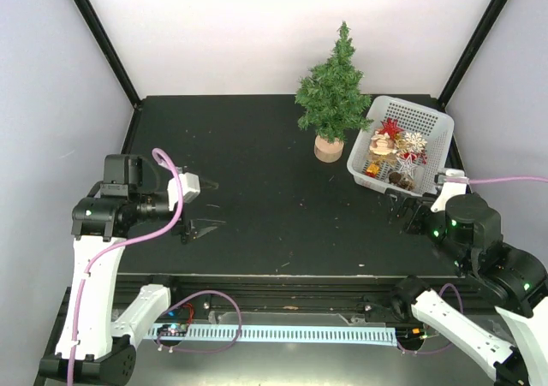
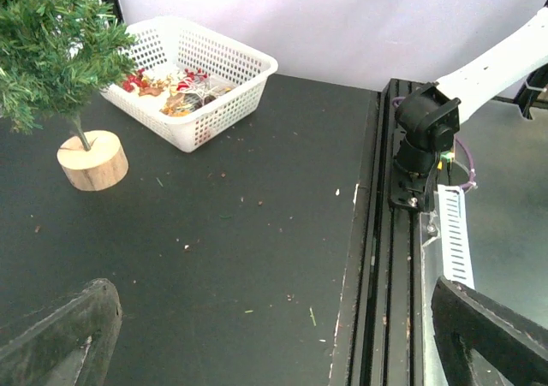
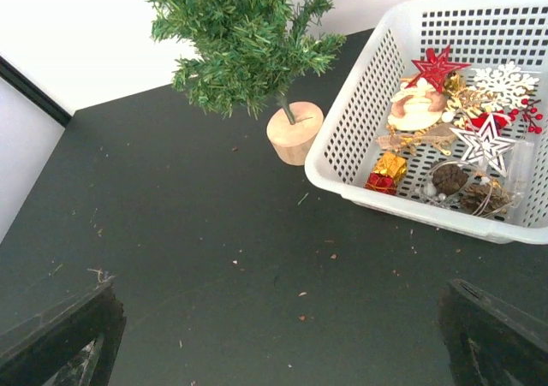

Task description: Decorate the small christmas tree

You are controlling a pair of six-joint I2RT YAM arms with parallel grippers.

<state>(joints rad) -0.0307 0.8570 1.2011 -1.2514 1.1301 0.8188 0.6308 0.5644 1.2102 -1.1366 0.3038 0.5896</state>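
The small christmas tree (image 1: pixel 335 91) stands upright on its round wooden stump base (image 1: pixel 329 149) at the back of the black table, bare of ornaments; it also shows in the left wrist view (image 2: pixel 51 52) and the right wrist view (image 3: pixel 244 35). A white basket (image 1: pixel 438 134) to its right holds several ornaments: a red star (image 3: pixel 437 65), white snowflake (image 3: pixel 505 82), gold and red gift boxes (image 3: pixel 387 170), pine cones (image 3: pixel 449 179). My left gripper (image 1: pixel 195 208) is open and empty over the left of the table. My right gripper (image 1: pixel 399 204) is open and empty, just in front of the basket.
The table's near edge carries a black rail (image 2: pixel 402 258) with the right arm's base (image 2: pixel 424 142) mounted on it. Small debris specks lie on the table top (image 3: pixel 257 258). White walls and black corner posts (image 1: pixel 103 39) enclose the back and sides.
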